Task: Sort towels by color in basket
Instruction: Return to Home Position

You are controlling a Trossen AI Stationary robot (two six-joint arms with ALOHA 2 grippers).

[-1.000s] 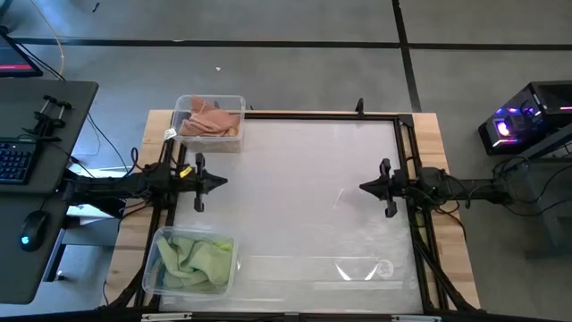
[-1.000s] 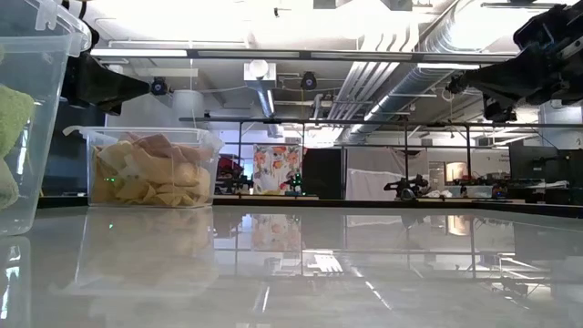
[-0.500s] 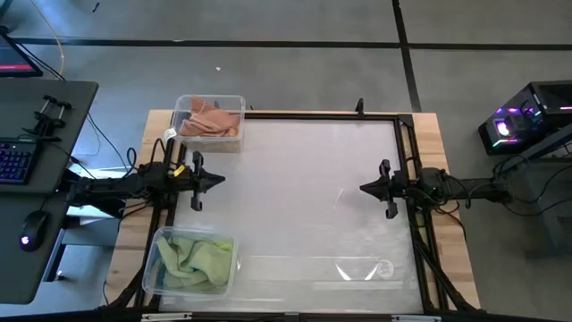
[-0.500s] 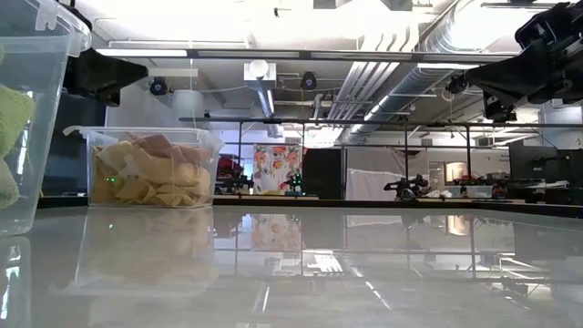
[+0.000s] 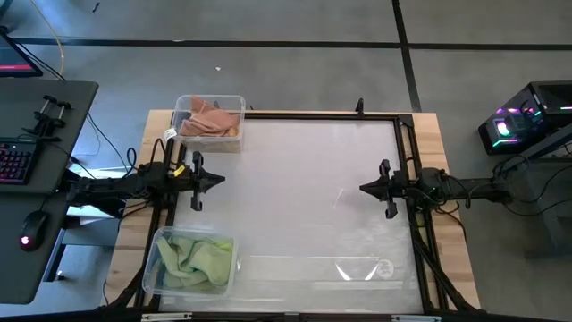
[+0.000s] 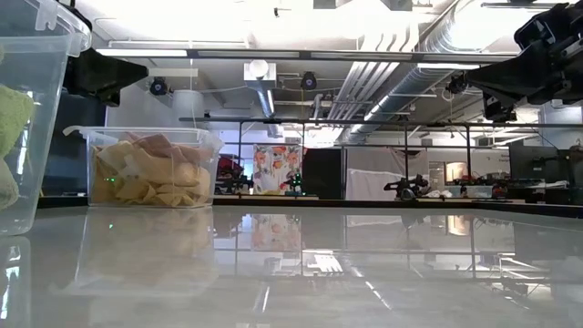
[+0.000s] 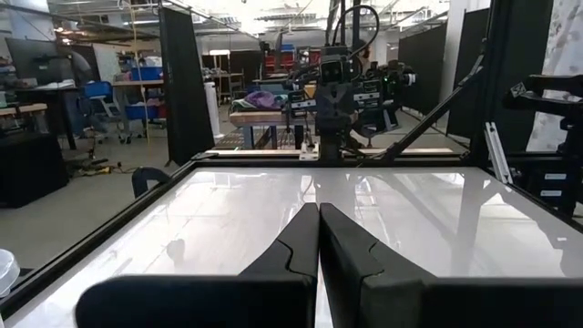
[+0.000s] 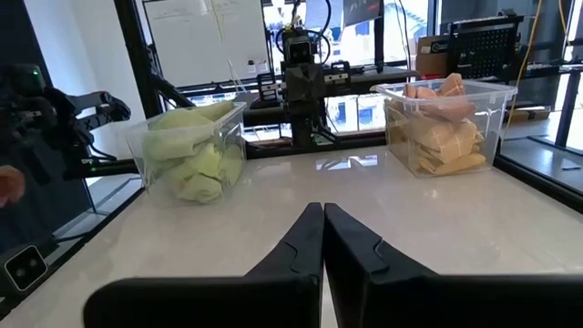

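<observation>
Over the last second the left arm has risen a little, and in the final half second nothing has shifted. Its left hand [image 5: 217, 180] now hangs above the desk's left side, between the two clear bins, pointing toward the middle. The left wrist view shows its fingers [image 7: 291, 246] pressed together with nothing between them. Opposite, the right hand [image 5: 366, 188] hangs above the right side of the desk, pointing back at the left one and well apart from it. It is likewise clenched on nothing (its wrist view shows the two fingers [image 8: 360, 246] meeting along their length). All the towels in view lie in the bins. The far bin [image 5: 209, 97], at the far left corner, holds the salmon, peach and mustard towels [image 5: 210, 123], heaped to about the rim. The near bin [image 5: 150, 268], at the near left corner, holds the green towels [image 5: 198, 259], crumpled together. The white desk top between the two hands reflects the lights overhead.
</observation>
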